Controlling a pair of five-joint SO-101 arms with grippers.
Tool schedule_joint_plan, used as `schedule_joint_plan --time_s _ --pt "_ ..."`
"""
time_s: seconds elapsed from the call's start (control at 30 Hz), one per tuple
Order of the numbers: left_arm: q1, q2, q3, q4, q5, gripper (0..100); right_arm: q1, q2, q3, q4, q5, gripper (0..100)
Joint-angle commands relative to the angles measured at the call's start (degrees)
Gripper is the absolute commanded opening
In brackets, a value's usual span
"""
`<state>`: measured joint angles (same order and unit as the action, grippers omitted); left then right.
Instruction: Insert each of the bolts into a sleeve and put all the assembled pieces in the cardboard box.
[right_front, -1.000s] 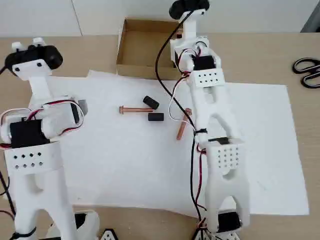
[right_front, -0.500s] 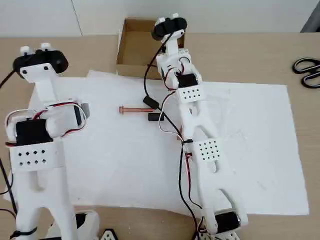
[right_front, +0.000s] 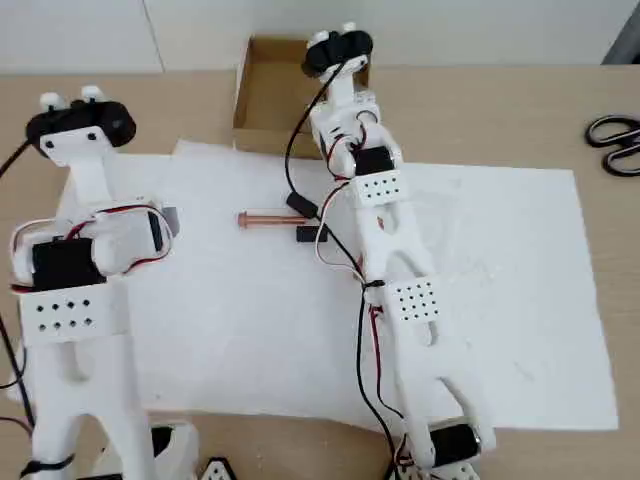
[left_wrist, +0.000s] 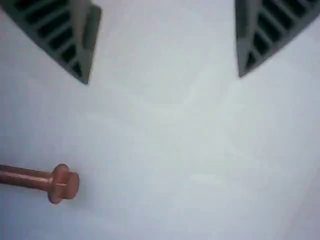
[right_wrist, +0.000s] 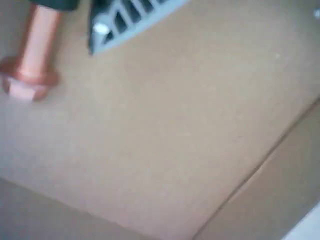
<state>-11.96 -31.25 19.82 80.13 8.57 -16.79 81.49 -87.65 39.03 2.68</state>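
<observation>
From my station, the right gripper (right_front: 338, 62) is out at the far side of the table (right_front: 500, 110), hanging over the open cardboard box (right_front: 262, 100). On its wrist feed I see one grey finger (right_wrist: 125, 17) just beside a sleeved bolt (right_wrist: 35, 55). The copper shank points head-down at the box floor, a dark sleeve shows around its upper end, and the gripper has let go of the piece. I cannot tell whether the flanged head touches the cardboard or sits just above it. The left gripper (left_wrist: 161, 77) is over the left part of the white paper sheet (right_front: 500, 300) with its fingers spread wide and nothing between them. A loose bolt (right_front: 272, 219) lies flat on the sheet to the right of that gripper, and on the left wrist feed its head sits apart from both fingertips. Just right of the bolt's tip are two black sleeves, a far sleeve (right_front: 302, 205) and a near sleeve (right_front: 312, 234), both lying on the paper and partly crossed by the right arm's cable. A pair of scissors (right_front: 615, 142) rests on the bare table at the far right, well away from the parts.
</observation>
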Motion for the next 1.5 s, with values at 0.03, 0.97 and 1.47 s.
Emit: schedule_joint_plan --time_s 0.03,0.97,1.47 --pt "0.1 -0.4 -0.3 -1.2 -0.5 18 -0.1 -1.6 -3.2 -1.5 0.5 25.3" --pt "0.1 -0.6 -0.6 -1.2 -0.3 18 1.6 -32.5 -4.0 61.1 0.6 26.7" --pt "-0.2 -0.6 -0.5 -0.9 -0.3 18 -2.9 -70.4 38.9 61.1 0.6 26.6"
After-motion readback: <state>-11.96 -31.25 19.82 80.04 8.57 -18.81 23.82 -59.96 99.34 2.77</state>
